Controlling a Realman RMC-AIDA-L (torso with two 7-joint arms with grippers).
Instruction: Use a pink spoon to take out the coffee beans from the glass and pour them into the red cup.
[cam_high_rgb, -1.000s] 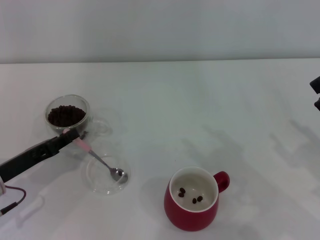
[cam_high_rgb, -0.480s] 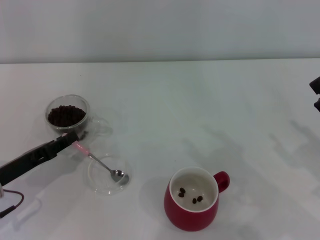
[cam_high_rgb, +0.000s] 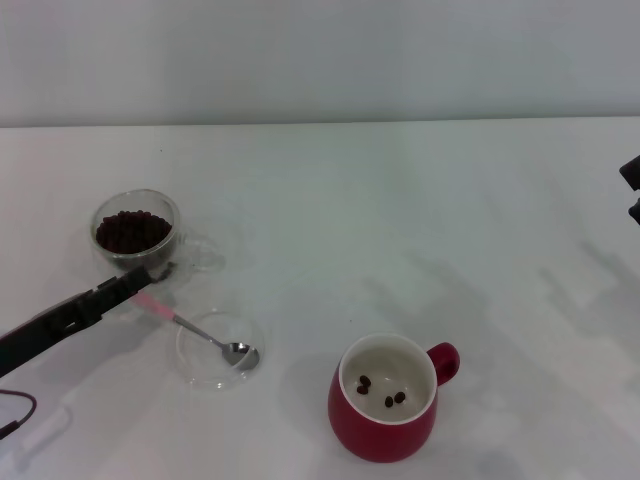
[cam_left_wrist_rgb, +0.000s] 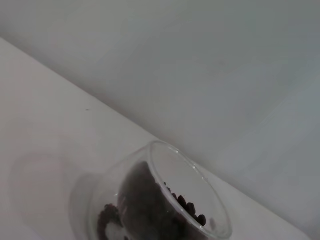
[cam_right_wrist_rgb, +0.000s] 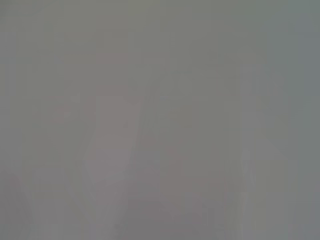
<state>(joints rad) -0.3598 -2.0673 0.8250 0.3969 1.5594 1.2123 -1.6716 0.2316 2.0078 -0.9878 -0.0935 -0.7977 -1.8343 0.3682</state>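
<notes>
White surface (cam_high_rgb: 400, 200) held the glass (cam_high_rgb: 135, 232) of beans (cam_high_rgb: 132, 231) beside the left hand (cam_high_rgb: 140, 282), grip on pink spoon (cam_high_rgb: 205, 336) unclear; spoon might slip toward disc (cam_high_rgb: 215, 350).

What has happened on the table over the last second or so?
The left gripper has drawn back toward the robot's left, and the pink spoon has settled flatter, its handle now free of the fingers and its bowl still on the clear disc. The glass, its coffee beans and the red cup have not moved.
</notes>
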